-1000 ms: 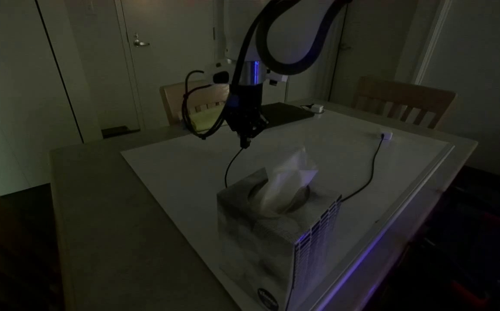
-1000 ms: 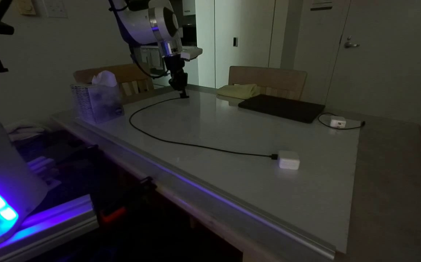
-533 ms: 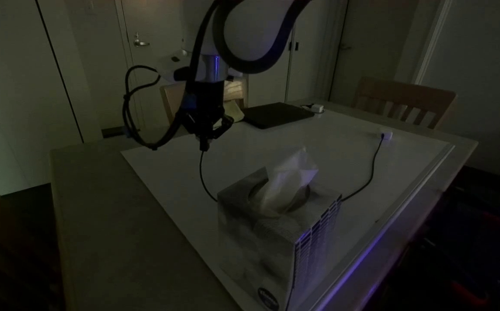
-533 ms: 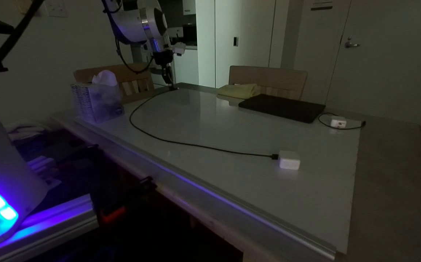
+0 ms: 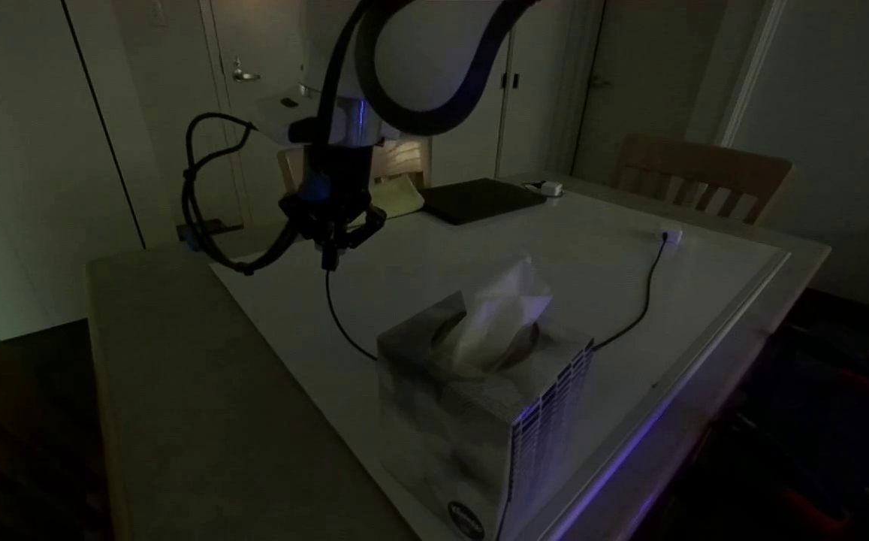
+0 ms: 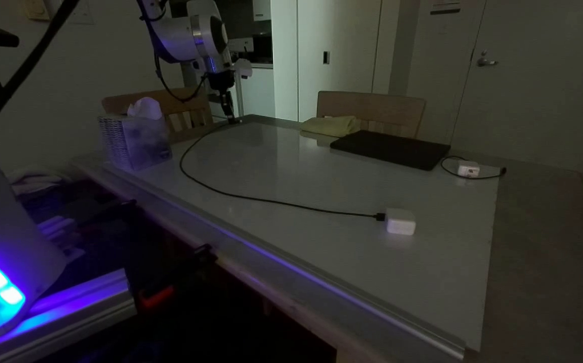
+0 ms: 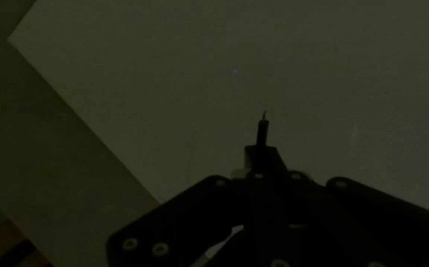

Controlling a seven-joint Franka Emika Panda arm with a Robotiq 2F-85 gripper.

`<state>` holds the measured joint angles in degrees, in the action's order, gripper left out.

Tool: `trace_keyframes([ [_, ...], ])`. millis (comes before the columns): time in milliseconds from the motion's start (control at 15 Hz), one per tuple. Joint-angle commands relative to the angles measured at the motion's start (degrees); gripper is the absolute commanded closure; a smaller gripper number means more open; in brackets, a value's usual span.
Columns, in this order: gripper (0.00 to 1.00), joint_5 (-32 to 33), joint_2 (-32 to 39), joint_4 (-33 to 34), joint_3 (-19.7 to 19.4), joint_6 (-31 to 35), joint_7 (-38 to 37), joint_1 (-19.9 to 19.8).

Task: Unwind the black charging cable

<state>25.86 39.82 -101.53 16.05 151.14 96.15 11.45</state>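
Low on the tissue box (image 5: 442, 424), a dark oval logo (image 5: 466, 520) carries pale lettering, tilted and too dim to read for certain. The small white charger (image 6: 468, 169) near the flat black pad (image 6: 389, 149) bears faint marks too tiny to make out, and the pale plate (image 6: 445, 6) high at the back of the room is too far off to read. Near a corner of the white board (image 6: 351, 252), the gripper (image 5: 330, 260) is pinching the black charging cable (image 6: 271, 202) close to one end; in the wrist view a short dark length juts out beyond the fingers. From there the cable drops to the board and runs in one wide, loose curve, passing behind the tissue box in an exterior view, to the white adapter (image 6: 400, 222), where its plug (image 6: 380, 217) meets the side. A yellow cloth (image 6: 329, 126) lies just beside the pad.
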Motion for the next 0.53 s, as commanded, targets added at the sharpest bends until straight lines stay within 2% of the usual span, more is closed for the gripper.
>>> trace_keyframes([
  [0,0.99,-4.5,3.5,2.7,5.7,1.0,12.7,-2.8],
  [133,0.99,-7.2,5.0,4.2,8.3,0.1,19.8,-3.4],
  [200,0.99,-6.8,2.2,1.6,4.2,0.5,14.2,-0.5],
  [267,0.95,-7.6,2.6,2.0,4.6,0.5,15.2,-0.4],
  [400,0.95,-7.5,2.6,2.0,4.0,0.5,14.7,0.1],
  [467,0.99,-7.4,2.6,2.0,4.0,0.5,14.7,0.1],
])
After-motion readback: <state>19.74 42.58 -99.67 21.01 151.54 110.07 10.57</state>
